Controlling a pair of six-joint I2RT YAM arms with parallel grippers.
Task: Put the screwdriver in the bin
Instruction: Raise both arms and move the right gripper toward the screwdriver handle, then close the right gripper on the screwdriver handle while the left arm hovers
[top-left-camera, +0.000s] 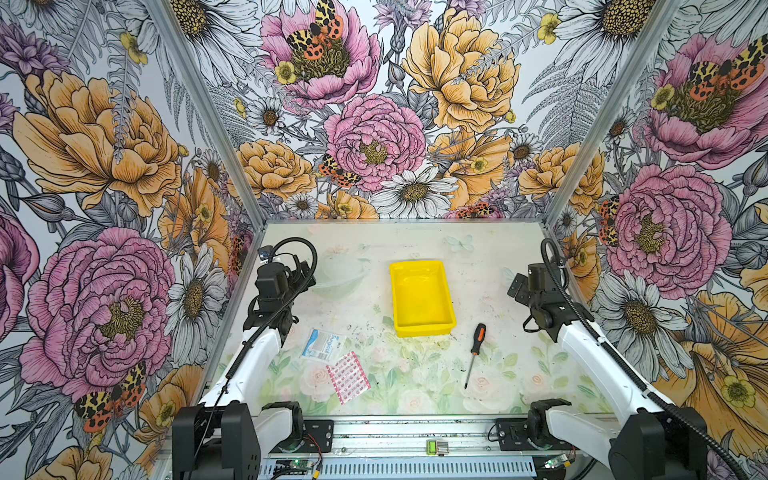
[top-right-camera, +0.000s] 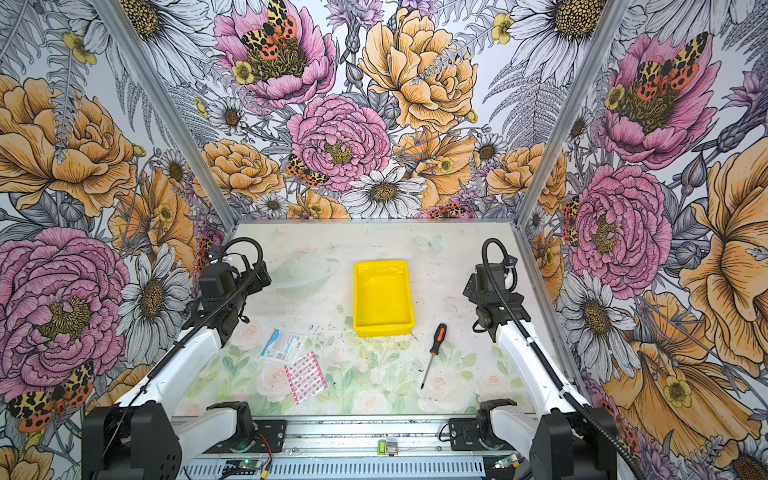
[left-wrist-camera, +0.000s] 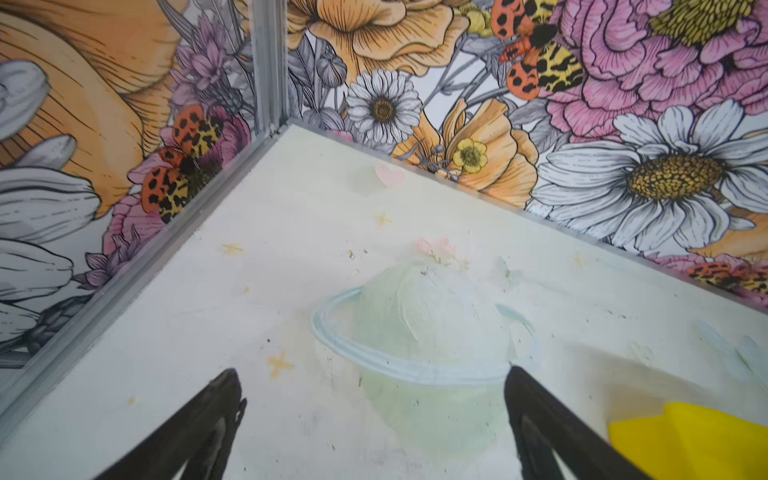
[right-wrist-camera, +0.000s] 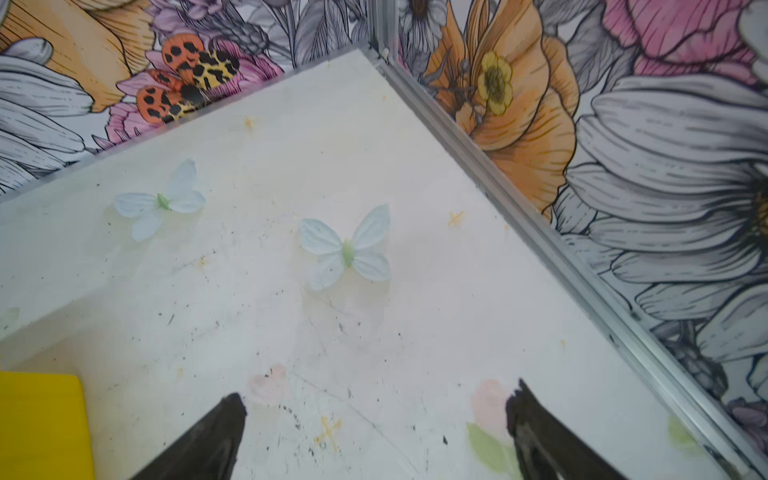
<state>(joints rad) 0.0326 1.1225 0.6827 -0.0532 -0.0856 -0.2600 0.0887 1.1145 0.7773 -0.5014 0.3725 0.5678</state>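
The left gripper (left-wrist-camera: 372, 374) hangs wide and empty over the table (top-left-camera: 478, 257) at far left, the yellow bin (top-left-camera: 424, 330) sits mid-table, the screwdriver (top-left-camera: 476, 343) lies outside it on the table, just beside its near right corner, and the right gripper (right-wrist-camera: 376, 395) hangs wide, empty, at far right.

In both top views the left arm (top-left-camera: 257, 357) rises from its base at seven o'clock and folds at the wrist near nine o'clock. The left gripper (left-wrist-camera: 372, 374) points roughly toward twelve o'clock, its jaws spread wide. The right arm (top-left-camera: 590, 353) mirrors it, from five to three o'clock. The right gripper (right-wrist-camera: 376, 392) also aims near twelve, jaws wide apart
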